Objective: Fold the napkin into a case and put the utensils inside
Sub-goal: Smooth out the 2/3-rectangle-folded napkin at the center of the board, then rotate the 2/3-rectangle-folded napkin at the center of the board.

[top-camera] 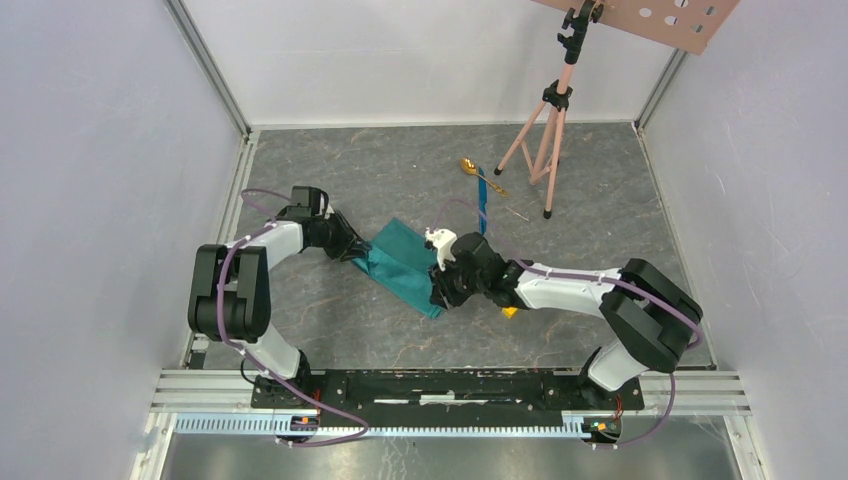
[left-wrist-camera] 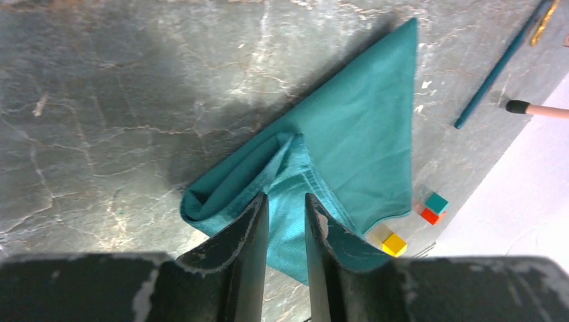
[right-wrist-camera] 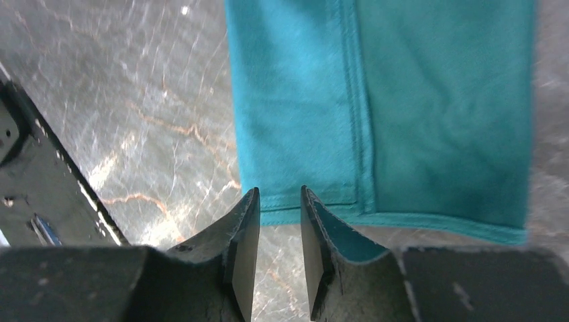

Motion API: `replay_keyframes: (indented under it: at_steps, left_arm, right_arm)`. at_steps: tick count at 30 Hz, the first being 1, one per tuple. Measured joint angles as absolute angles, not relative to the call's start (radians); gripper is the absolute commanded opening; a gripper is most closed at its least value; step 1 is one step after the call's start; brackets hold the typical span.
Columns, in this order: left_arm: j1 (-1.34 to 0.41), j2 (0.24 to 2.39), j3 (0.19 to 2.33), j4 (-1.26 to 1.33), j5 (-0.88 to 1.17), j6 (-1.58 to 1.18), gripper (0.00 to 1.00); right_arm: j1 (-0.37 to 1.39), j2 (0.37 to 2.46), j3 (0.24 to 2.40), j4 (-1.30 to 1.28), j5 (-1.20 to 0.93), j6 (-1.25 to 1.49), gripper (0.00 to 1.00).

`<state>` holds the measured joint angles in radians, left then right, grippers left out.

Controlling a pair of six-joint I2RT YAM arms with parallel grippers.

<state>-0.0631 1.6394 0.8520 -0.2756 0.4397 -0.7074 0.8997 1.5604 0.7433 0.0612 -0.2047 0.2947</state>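
Note:
The teal-green napkin point(top-camera: 405, 265) lies part-folded on the grey table, a long band with a point at its far end point(left-wrist-camera: 362, 134). My left gripper point(top-camera: 358, 248) hovers over the napkin's left end, where the cloth bunches into a rolled fold; its jaws point(left-wrist-camera: 286, 196) stand a narrow gap apart with flat cloth showing between them. My right gripper point(top-camera: 440, 290) is at the napkin's near hemmed edge point(right-wrist-camera: 402, 100), jaws point(right-wrist-camera: 278, 190) narrowly apart with the hem between their tips. The gold spoon point(top-camera: 470, 167) and blue stick point(top-camera: 482, 205) lie beyond the napkin.
A pink tripod point(top-camera: 548, 120) stands at the back right, one foot near the utensils point(left-wrist-camera: 530, 107). A yellow cube point(left-wrist-camera: 394, 244), a red cube point(left-wrist-camera: 430, 215) and a teal cube point(left-wrist-camera: 437, 202) sit by the napkin's right side. White walls enclose the table.

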Motion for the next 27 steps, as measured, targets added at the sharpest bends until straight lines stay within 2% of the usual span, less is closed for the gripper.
replay_keyframes:
  at_steps: [6,13,23,27]
  left_arm:
    - [-0.063,1.633,0.897,-0.282,0.467,-0.708,0.32]
    - [-0.063,1.728,0.935,-0.260,0.474,-0.708,0.32]
    - [-0.085,1.813,0.997,-0.263,0.459,-0.708,0.35]
    - [-0.112,1.828,1.030,-0.268,0.442,-0.708,0.44]
  right_arm:
    - [0.828,1.581,0.799,0.063,-0.216,0.293,0.38]
    - [0.785,1.650,0.829,0.058,-0.225,0.290,0.35]
    - [0.799,1.676,0.741,0.184,-0.266,0.360,0.32]
    - [0.841,1.672,0.715,0.234,-0.270,0.405,0.33]
